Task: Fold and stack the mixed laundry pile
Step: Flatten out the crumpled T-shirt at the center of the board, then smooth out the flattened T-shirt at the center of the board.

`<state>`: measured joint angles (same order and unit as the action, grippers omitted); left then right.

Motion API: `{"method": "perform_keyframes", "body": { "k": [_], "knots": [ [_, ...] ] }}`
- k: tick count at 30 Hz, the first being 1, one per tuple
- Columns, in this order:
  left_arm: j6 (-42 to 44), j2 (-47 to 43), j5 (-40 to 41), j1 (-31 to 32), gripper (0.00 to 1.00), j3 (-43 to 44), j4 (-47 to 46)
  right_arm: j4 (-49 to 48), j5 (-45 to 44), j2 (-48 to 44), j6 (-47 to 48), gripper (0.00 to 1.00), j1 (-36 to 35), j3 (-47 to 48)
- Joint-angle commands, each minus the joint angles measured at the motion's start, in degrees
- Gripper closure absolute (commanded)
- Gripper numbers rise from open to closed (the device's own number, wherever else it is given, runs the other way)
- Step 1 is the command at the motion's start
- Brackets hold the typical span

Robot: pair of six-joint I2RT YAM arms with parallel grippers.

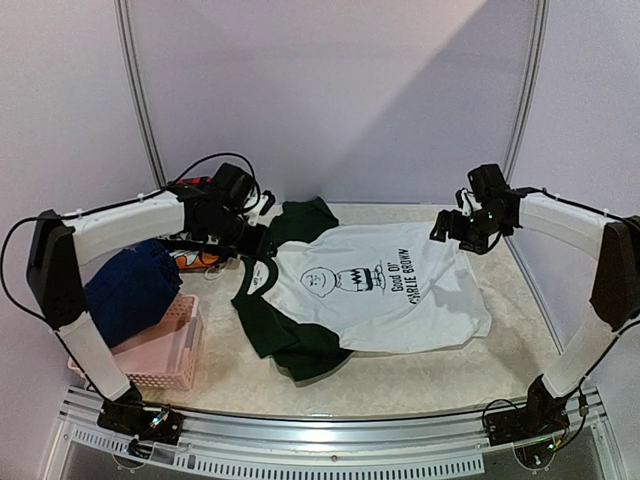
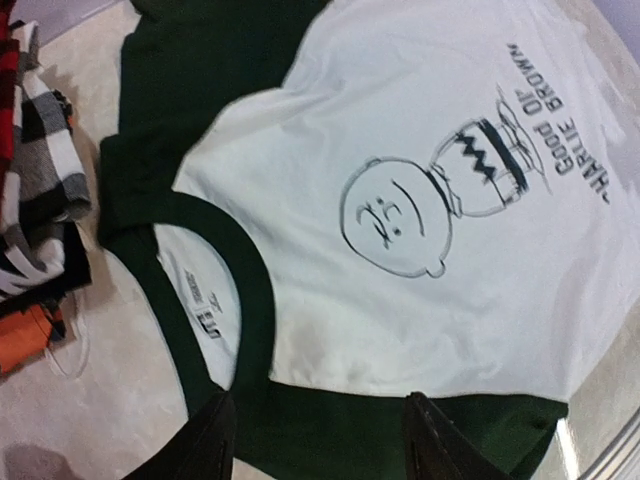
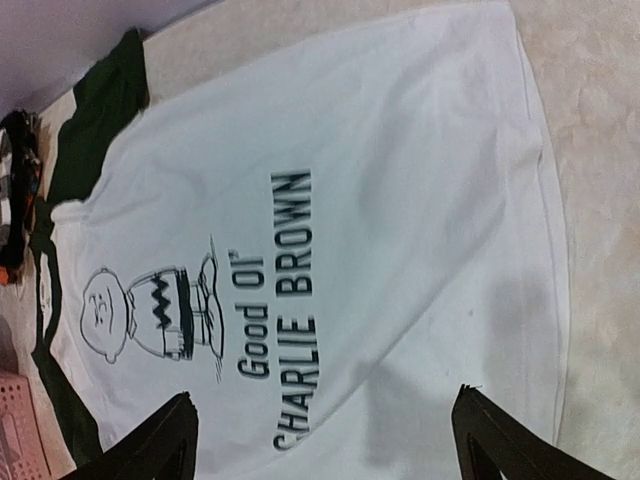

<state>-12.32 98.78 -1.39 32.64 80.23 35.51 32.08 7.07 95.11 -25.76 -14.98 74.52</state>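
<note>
The T-shirt [image 1: 380,290] lies spread across the frame's centre; the basket [image 1: 165,365] sits lower left, a bundled garment [image 1: 135,285] on it.

soft even light, faint shadows, wrist views slightly blurred

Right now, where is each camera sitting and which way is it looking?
Top: above and behind the robot, looking down at the white T-shirt; left arm and right arm show.
Left wrist: on the left arm, facing the collar; left claw tips show.
Right wrist: on the right arm, facing the lettering; right claw tips show.
Shared: both wrist views see the cartoon face.
</note>
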Motion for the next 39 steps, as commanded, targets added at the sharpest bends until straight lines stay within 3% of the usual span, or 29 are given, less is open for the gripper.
{"method": "perform_keyframes", "body": {
  "k": [1,10,16,21,28,39],
  "knots": [
    [-1.79,-8.68,4.80,6.30,0.42,-8.76,-2.74,-4.10,-2.83,-9.77,-3.61,0.11,-2.86,-10.13],
    [-7.15,-21.02,12.32,21.77,0.45,-25.16,-3.64,-4.51,-6.73,-24.76,-7.71,0.10,-9.30,-25.86],
    [-9.52,-19.37,15.24,36.11,0.46,-28.44,-1.60,-2.04,-9.35,-33.41,-10.10,0.10,-11.60,-32.45],
    [-12.88,-16.26,16.66,43.77,0.43,-28.46,-1.23,-0.80,-9.66,-38.99,-12.06,0.09,-12.59,-36.15],
    [-17.22,-8.84,18.35,47.05,0.39,-29.44,-2.82,1.22,-9.77,-46.27,-13.56,0.09,-12.75,-40.33],
    [-18.34,-1.24,26.93,47.05,0.43,-28.83,-8.14,2.00,-9.51,-48.79,-13.84,0.09,-12.79,-41.87]
  ]
}}
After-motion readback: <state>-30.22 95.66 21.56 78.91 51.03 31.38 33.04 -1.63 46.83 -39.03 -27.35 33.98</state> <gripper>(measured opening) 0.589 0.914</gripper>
